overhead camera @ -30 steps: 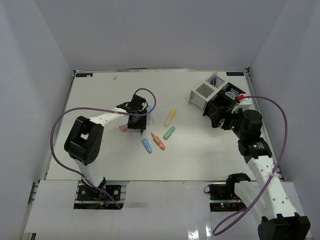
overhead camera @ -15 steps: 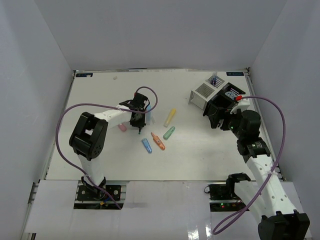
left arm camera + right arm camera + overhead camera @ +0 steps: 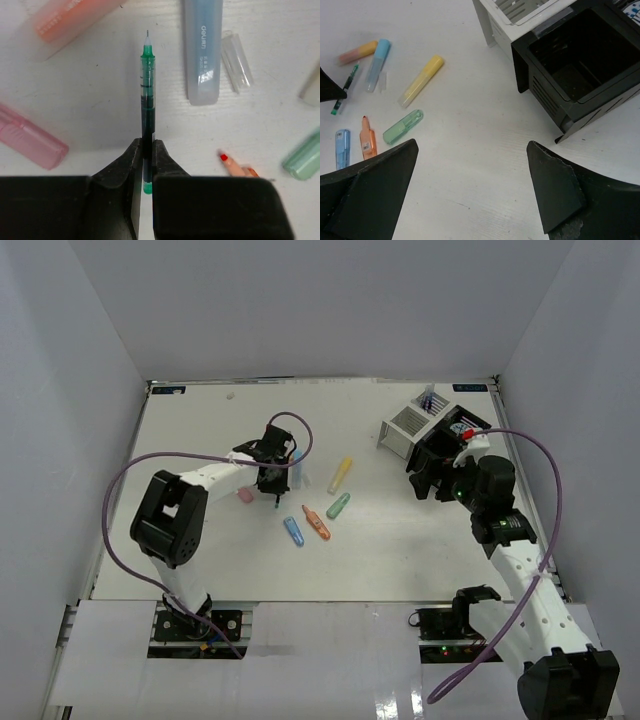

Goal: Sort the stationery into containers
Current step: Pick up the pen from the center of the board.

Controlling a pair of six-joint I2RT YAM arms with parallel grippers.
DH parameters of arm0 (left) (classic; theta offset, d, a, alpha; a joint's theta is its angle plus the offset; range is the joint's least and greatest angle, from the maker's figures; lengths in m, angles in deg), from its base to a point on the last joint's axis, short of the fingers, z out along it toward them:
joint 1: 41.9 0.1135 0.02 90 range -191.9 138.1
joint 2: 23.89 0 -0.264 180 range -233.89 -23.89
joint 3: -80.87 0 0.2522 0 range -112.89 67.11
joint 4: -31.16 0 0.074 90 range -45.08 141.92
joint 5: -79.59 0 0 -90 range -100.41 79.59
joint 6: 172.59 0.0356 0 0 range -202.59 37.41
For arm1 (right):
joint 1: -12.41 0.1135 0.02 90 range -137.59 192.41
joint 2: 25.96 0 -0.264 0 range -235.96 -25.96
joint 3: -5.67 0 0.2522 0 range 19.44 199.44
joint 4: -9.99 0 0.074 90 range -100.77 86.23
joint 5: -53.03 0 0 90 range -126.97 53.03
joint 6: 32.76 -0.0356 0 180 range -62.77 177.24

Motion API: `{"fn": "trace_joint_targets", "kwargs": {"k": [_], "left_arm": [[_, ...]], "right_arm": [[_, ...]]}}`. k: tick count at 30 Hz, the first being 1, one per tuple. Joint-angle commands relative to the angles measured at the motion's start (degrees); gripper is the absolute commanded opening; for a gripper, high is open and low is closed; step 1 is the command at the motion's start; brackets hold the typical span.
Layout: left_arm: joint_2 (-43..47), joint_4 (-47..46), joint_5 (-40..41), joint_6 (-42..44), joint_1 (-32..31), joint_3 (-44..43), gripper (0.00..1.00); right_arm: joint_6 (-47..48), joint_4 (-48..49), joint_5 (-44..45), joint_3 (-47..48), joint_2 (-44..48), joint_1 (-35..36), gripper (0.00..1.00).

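Closing from half-spread, the left gripper (image 3: 146,150) is now pinching the green pen (image 3: 147,85) by its tail. The blue marker (image 3: 202,55) is lying just beside that pen, while the right gripper (image 3: 465,195) is hovering spread wide, well apart from it.

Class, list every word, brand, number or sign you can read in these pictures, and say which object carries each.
"deli": along the pale blue marker, left wrist view; the smaller print beside it is too small to read.
Print on the orange-pink marker: blurred, unreadable.
Label on the small orange marker: too small to read.
Marks on the green pen: not legible.
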Motion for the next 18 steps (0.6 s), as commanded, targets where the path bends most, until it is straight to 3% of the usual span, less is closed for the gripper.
{"fn": "trace_joint_targets", "kwargs": {"k": [1, 9, 15, 18], "left_arm": [[10.5, -0.5, 0.2, 0.8, 0.1, 1.6, 0.00], [29.8, -4.6, 5.4, 4.9, 0.1, 8.8, 0.00], [39.6, -6.2, 7.8, 5.5, 0.2, 16.7, 0.00], [45.6, -7.6, 10.8, 5.2, 0.3, 20.0, 0.00]], "right_arm": [[1.3, -0.4, -3.6, 4.3, -2.7, 2.8, 0.96], [2.8, -7.0, 5.8, 19.1, -18.4, 18.8, 0.98], [3.3, -11.1, 10.1, 34.4, -38.2, 27.0, 1.00], [4.0, -13.5, 10.4, 42.9, -47.1, 29.6, 0.93]]}}
